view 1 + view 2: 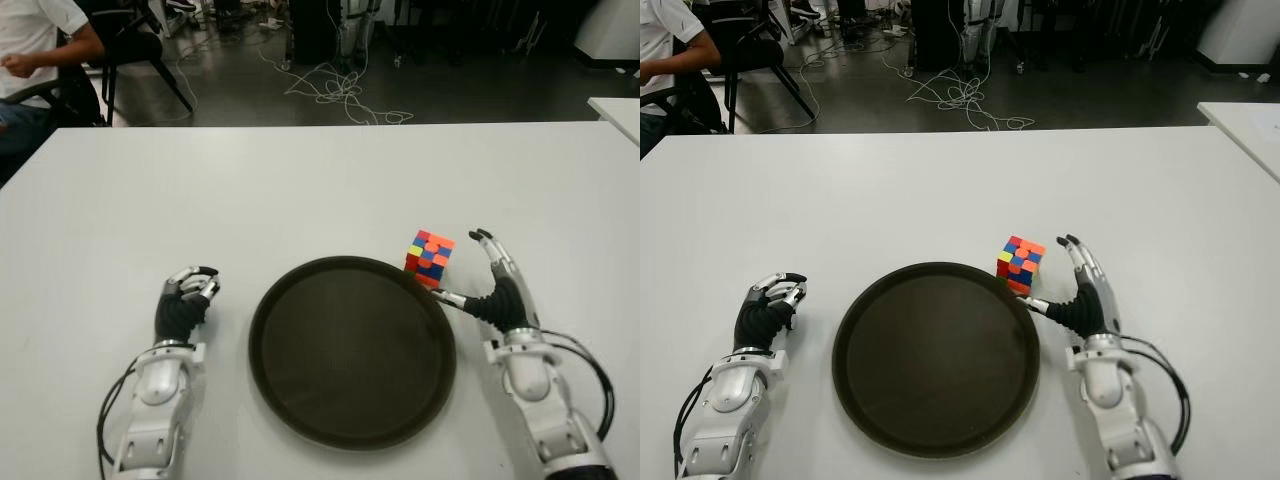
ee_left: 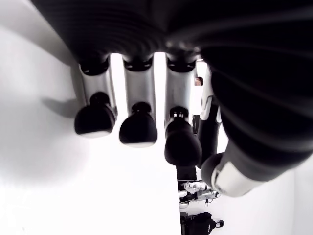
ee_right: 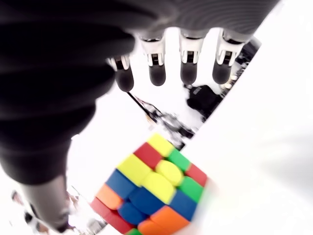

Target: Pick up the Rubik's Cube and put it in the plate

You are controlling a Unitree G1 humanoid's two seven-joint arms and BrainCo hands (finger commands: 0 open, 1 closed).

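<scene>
The Rubik's Cube (image 1: 429, 258) stands on the white table (image 1: 300, 190), right against the far right rim of the round dark plate (image 1: 350, 350). My right hand (image 1: 468, 268) is just to the right of the cube, open, with the fingers stretched forward and the thumb reaching toward the plate's rim below the cube. In the right wrist view the cube (image 3: 151, 188) shows close under the palm, and the straight fingers (image 3: 157, 73) do not touch it. My left hand (image 1: 187, 300) shows left of the plate, its fingers (image 2: 138, 127) curled and holding nothing.
The plate holds nothing. A seated person (image 1: 35, 50) and a black chair (image 1: 140, 45) are beyond the table's far left corner. Cables (image 1: 335, 90) lie on the floor behind. The corner of another white table (image 1: 618, 110) shows at the far right.
</scene>
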